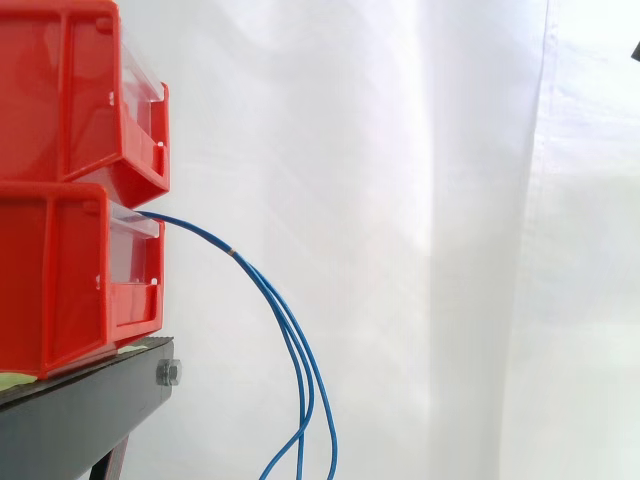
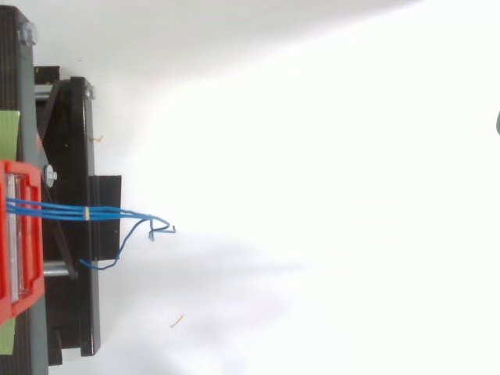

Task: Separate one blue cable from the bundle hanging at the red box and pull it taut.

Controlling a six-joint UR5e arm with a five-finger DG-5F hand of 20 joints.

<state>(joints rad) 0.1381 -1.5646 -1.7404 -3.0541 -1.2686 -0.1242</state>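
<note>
**Position.** The blue cable bundle (image 1: 290,330) leaves the front of the lower red bin (image 1: 60,280) and arcs outward and down from it. A pale tie (image 1: 233,254) binds the strands just beyond the bin front. Below the tie they fan slightly but stay close together. From above, the loose ends (image 2: 160,226) curl on the side away from the bin. Whether the hand is open or closed cannot be told.

**Hazards.**
- Multiple pick-up: the strands run nearly touching below the tie, so thick pads are likely to close on more than one.
- Bundle drag: the tie joins all the strands, so tension on one probably pulls the others with it.
- Slip: the cable is thin and smooth and may slide through the grasp before it goes taut.
- Bin shift: a hard pull may drag the lower red bin forward; how the cable is anchored inside it is hidden.

**Surface and room.** The lower red bin sits under an upper red bin (image 1: 70,90), on a black stand (image 1: 80,410) with a bolt (image 1: 168,373) at its front edge. A white curtain (image 1: 400,200) hangs behind. The white floor (image 2: 312,195) out from the bin carries a small scrap (image 2: 177,319).
</note>
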